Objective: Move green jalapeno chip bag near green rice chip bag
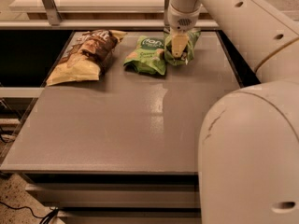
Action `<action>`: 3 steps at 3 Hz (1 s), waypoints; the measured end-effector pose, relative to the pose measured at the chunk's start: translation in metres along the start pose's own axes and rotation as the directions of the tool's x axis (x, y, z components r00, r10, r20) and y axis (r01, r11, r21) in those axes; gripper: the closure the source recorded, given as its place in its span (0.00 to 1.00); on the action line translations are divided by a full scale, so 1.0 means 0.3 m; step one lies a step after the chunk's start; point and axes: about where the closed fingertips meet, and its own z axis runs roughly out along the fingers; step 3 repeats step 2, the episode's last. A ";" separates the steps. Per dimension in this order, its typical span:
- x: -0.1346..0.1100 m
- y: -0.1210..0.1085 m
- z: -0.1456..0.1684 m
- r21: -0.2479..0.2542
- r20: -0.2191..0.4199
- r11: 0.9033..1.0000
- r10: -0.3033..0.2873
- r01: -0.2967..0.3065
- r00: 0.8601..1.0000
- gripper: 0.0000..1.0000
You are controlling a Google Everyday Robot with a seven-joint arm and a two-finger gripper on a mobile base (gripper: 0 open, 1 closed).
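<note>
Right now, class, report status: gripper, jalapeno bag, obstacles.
Gripper at green jalapeno chip bag, far side. Green rice chip bag beside it. Nothing between.

Counting from where I stand: one worktop (140,125), and three chip bags on it, all along the far side. Two of them are green: one green rice chip bag (147,55), the lighter one, and one green jalapeno chip bag (192,40) just beside it. Then there's one brown-and-cream bag (86,55), set apart from that pair. One arm (243,27) reaching in, with one tool (179,48) on its end, down at the green jalapeno chip bag.
</note>
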 end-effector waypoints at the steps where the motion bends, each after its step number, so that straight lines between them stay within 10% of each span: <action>1: -0.002 0.003 0.002 -0.008 0.012 1.000 -0.002 0.002 1.000 0.00; 3: -0.003 0.006 -0.002 -0.008 0.021 1.000 -0.008 0.009 1.000 0.00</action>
